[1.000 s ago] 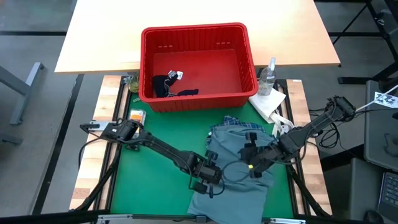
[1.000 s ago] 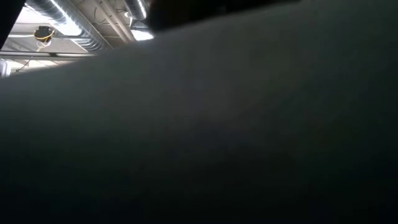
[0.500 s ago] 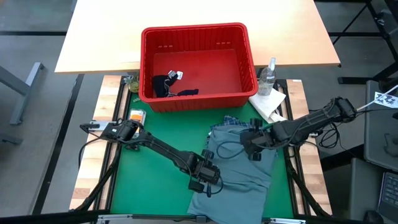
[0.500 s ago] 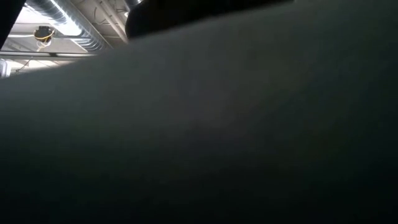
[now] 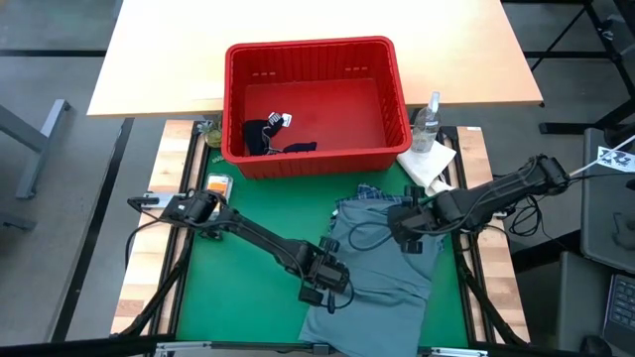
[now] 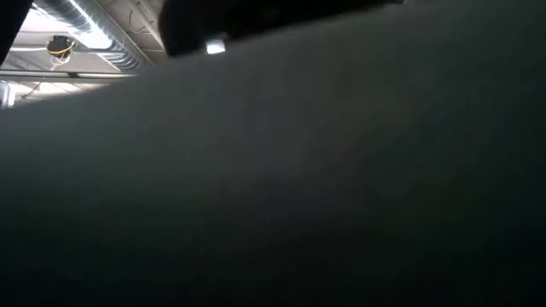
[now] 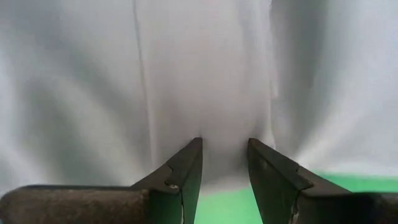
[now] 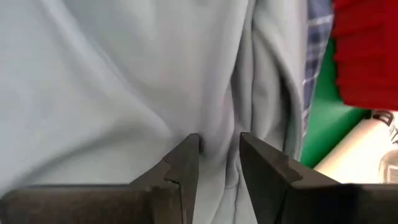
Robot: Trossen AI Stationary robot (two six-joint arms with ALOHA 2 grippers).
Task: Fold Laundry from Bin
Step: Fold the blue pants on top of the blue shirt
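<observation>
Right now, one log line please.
left gripper: open over grey-blue garment edge | right gripper: open over same garment | bin: dark garment inside

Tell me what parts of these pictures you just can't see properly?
- Low view: the grey-blue garment fills nearly the whole picture, hiding the table and both arms.
- High view: the plaid shirt is mostly buried under the grey-blue garment; only an edge pokes out.
- High view: the dark navy garment in the red bin is bunched up, so its shape is unclear.
- Left wrist view: cloth sits behind the open left tool fingers; the cloth itself is blurred.
</observation>
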